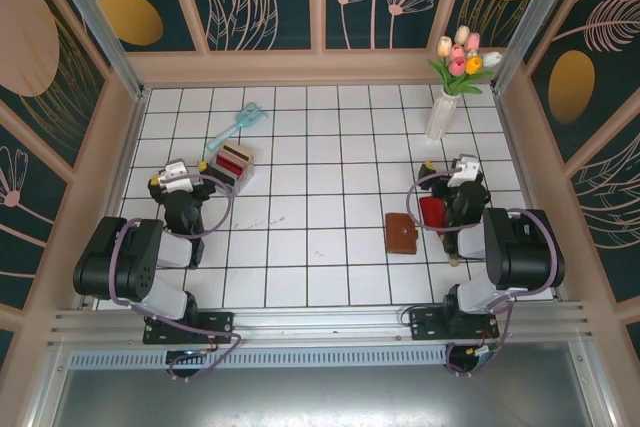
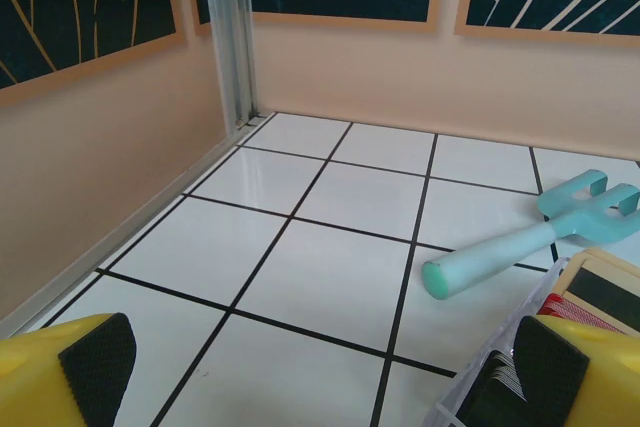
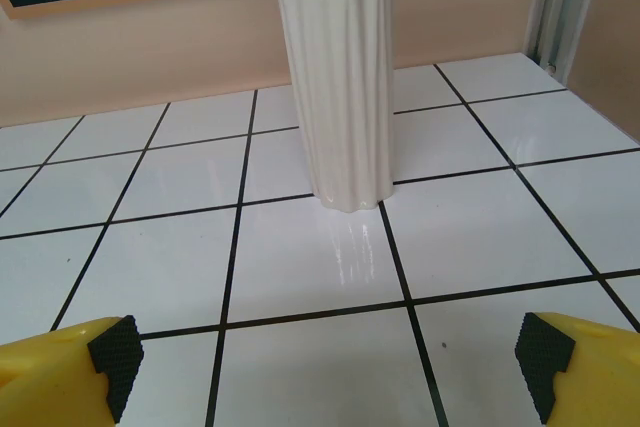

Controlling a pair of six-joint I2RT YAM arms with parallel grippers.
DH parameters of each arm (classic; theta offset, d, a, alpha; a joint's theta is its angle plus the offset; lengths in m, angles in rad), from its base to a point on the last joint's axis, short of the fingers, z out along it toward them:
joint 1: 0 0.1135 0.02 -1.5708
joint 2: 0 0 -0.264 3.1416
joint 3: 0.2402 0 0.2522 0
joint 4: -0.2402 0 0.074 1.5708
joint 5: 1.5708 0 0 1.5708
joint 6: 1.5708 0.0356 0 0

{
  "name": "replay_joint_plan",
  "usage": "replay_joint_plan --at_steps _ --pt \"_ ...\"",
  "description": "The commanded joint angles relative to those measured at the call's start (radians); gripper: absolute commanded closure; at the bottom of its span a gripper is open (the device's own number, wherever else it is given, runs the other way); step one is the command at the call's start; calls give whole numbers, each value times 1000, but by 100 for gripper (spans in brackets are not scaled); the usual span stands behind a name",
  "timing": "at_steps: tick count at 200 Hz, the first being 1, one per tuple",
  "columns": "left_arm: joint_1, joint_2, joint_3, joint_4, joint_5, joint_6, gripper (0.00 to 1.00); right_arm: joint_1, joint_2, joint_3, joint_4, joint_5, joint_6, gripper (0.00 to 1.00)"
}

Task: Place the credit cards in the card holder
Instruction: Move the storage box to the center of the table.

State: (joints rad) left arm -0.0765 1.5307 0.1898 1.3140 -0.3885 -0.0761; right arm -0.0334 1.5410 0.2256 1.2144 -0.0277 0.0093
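White-tiled counter (image 1: 330, 247) held the credit cards (image 1: 233, 161) in a clear tray (image 2: 505, 332) beside the spread left pincer (image 2: 322, 377), the card holder (image 1: 402, 233) near the spread right pincer (image 3: 330, 367); thin, packed cards could slip a pinch.

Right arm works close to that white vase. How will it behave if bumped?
The white vase looks tall and slim, with tulips up top, so it probably tips easily. Its glossy surface suggests glazed ceramic: likely slippery and breakable.

One card holder (image 1: 401, 232), one vase (image 1: 441, 113), one rake (image 1: 238, 125), perhaps three cards (image 1: 233, 160).
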Motion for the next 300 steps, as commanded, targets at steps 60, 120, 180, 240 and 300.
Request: replay_joint_plan --at_steps 60,120,180,240,300 --pt "7 -5 14 34 17 -14 1 -8 -2 20 8 -16 3 1" --pt "7 -6 9 47 12 -13 1 -7 -3 17 11 -17 3 1" --pt "7 -49 -83 177 15 -14 1 18 -110 23 -90 -2 -19 1" --pt "7 -377 -34 -210 -62 -71 1 18 -396 134 -543 -33 56 1" --pt "7 -481 309 -862 63 -339 1 8 -390 418 -1004 -349 332 1"
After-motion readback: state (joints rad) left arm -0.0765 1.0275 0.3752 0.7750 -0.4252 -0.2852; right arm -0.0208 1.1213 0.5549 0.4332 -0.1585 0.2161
